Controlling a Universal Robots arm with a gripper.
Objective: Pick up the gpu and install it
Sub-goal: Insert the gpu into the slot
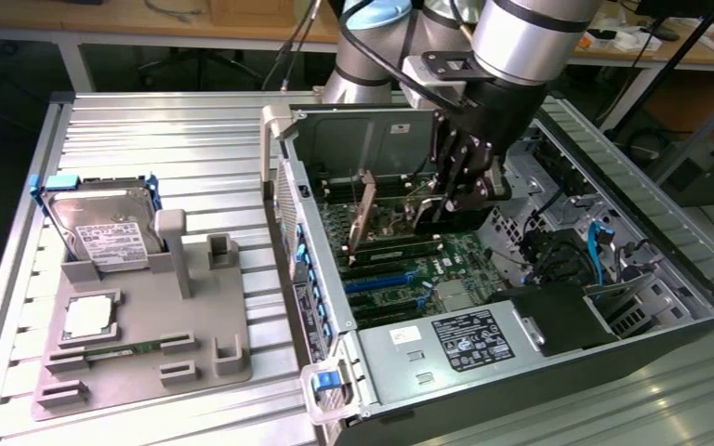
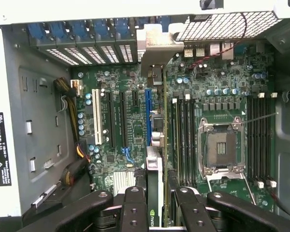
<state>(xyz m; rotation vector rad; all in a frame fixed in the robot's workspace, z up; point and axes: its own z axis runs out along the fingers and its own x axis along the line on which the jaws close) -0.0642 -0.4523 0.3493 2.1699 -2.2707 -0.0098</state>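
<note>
While the gpu point(image 2: 155, 166) stands on edge inside the open computer case point(image 1: 654, 279), the gripper point(image 2: 157, 193) is clenched on it, a black finger point(image 2: 135, 200) pressed to each flat side of the card. In the wrist view the card runs away from the fingers over the motherboard point(image 2: 121, 72), and its silver end bracket point(image 2: 157, 46) reaches the rear wall of the case beside the row of blue clips point(image 2: 72, 30). It sits just beside the long blue slot point(image 2: 148, 116), between that slot and the black memory slots point(image 2: 183, 135). Whether its edge is seated in a slot I cannot tell. The bare processor socket point(image 2: 221, 147) lies beyond those memory slots.

In the exterior view the gpu point(image 1: 438, 223) hangs low in the far half of the case. The silver forearm point(image 1: 531, 32) comes down steeply from the far edge, and the black gripper point(image 1: 456, 206) points almost straight down into the case. A power supply point(image 1: 456, 339) with a white label fills the near corner of the case.

On the exterior view's left, well apart from the case, a grey fixture tray point(image 1: 227, 316) rests on the slatted metal table point(image 1: 159, 130). It holds a hard drive point(image 1: 109, 237) with blue clips at its far end, a square processor chip point(image 1: 90, 316) nearer, and a thin green memory stick point(image 1: 122, 351) near the front.
</note>
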